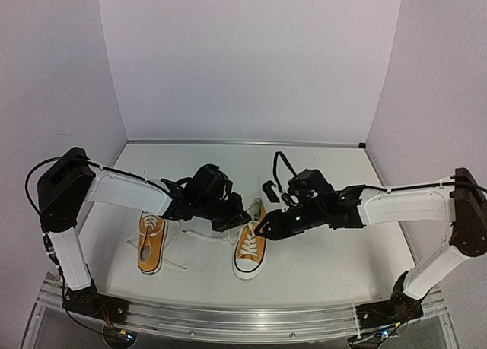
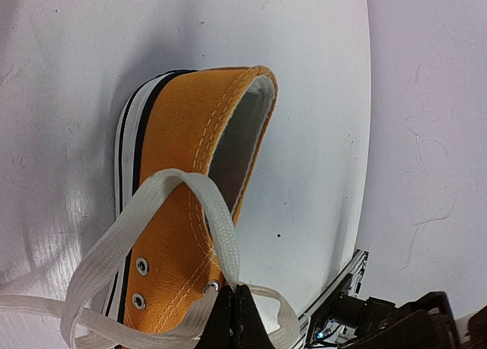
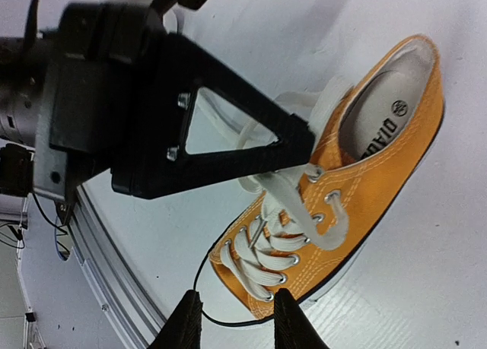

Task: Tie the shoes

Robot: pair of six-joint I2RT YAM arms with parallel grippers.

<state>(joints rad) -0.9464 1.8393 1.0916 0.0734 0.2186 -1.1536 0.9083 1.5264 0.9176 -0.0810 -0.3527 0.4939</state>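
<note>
Two orange-yellow shoes with white laces lie on the white table. Both grippers are over the right shoe (image 1: 249, 246). My left gripper (image 2: 235, 294) is shut on that shoe's white lace (image 2: 221, 227), which arches in a loop over the orange side (image 2: 183, 136) near the heel opening. Seen from the right wrist, the same shoe (image 3: 380, 166) lies with its laced front (image 3: 281, 242) toward my right gripper (image 3: 237, 318). That gripper stands open beside the laces, with nothing between its fingertips. The left gripper's black finger (image 3: 228, 136) crosses above the shoe's tongue.
The left shoe (image 1: 151, 246) lies apart, its laces loose on the table. White walls close in the back and both sides. An aluminium rail (image 1: 228, 318) runs along the near edge. A small black piece (image 1: 269, 189) sits behind the right arm.
</note>
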